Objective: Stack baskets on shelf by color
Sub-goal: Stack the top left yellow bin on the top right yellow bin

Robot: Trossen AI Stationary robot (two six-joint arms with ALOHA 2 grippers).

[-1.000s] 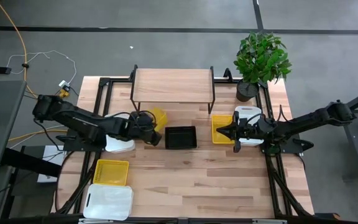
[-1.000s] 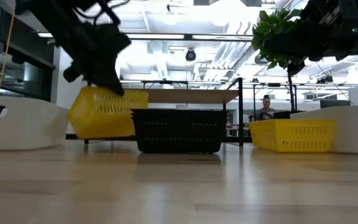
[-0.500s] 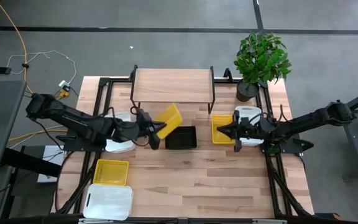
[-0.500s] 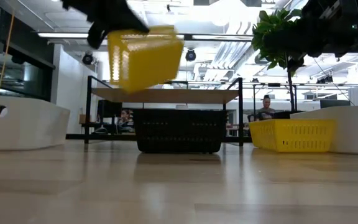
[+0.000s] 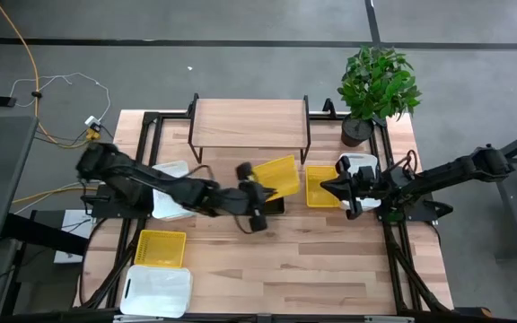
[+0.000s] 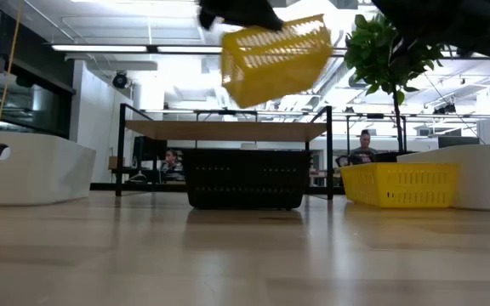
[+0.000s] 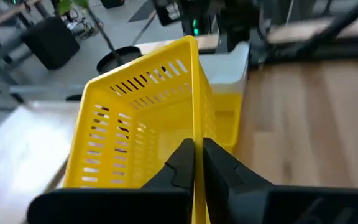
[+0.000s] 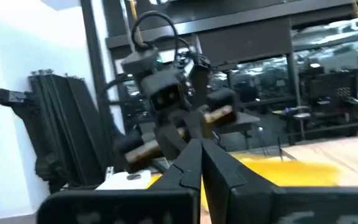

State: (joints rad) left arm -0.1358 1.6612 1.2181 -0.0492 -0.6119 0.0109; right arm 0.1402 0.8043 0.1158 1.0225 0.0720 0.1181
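left arm: dark six-joint arm stretched from the table's left edge toward its middle, wrist raised | left gripper [image 7: 196, 163]: dark fingers pinched on the rim of a yellow perforated plastic basket [image 5: 276, 176], held tilted in the air | right arm: reaches in from the right | right gripper [image 5: 328, 186]: fingers closed, empty

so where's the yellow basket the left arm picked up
The left gripper holds the yellow basket in the air above the black basket, mid-table, in front of the shelf.

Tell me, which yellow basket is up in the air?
The yellow basket pinched by the left gripper, tilted high above the black basket. The other two yellow ones sit flat on the table.
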